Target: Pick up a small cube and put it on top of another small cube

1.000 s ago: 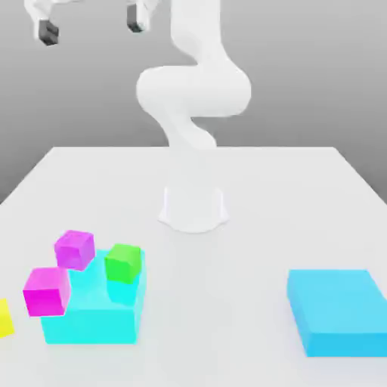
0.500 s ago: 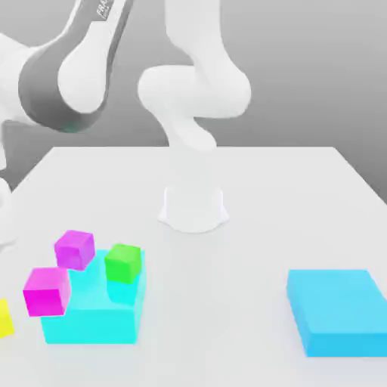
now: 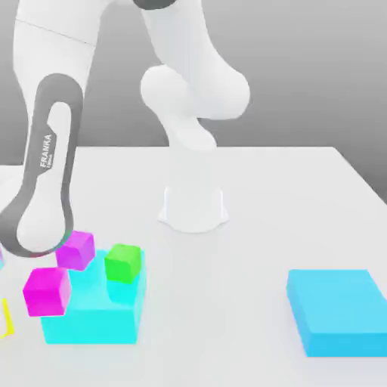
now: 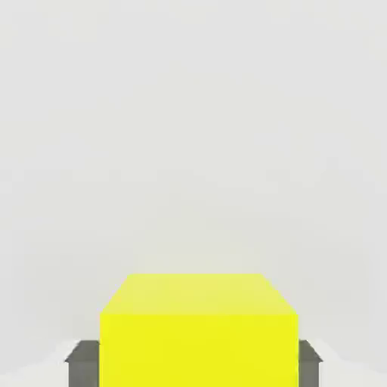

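A small yellow cube (image 4: 198, 329) sits between my gripper's (image 4: 198, 364) two grey fingers (image 4: 82, 363), which press against its two sides over the white table. In the exterior view the yellow cube (image 3: 4, 317) shows as a sliver at the far left edge, with my arm's forearm (image 3: 47, 174) reaching down toward it. Two small magenta cubes (image 3: 47, 291) (image 3: 75, 249) and a small green cube (image 3: 123, 262) rest on a larger cyan block (image 3: 94, 314) just to the exterior view's right of the yellow cube.
A flat blue block (image 3: 336, 310) lies at the exterior view's right near the front edge. My white base (image 3: 193, 208) stands mid-table. The table (image 3: 227, 302) is bare between the cyan block and the blue block.
My arm has swung down from high up to the exterior view's left edge. The fingers, wide apart a second ago, have closed on the yellow cube.
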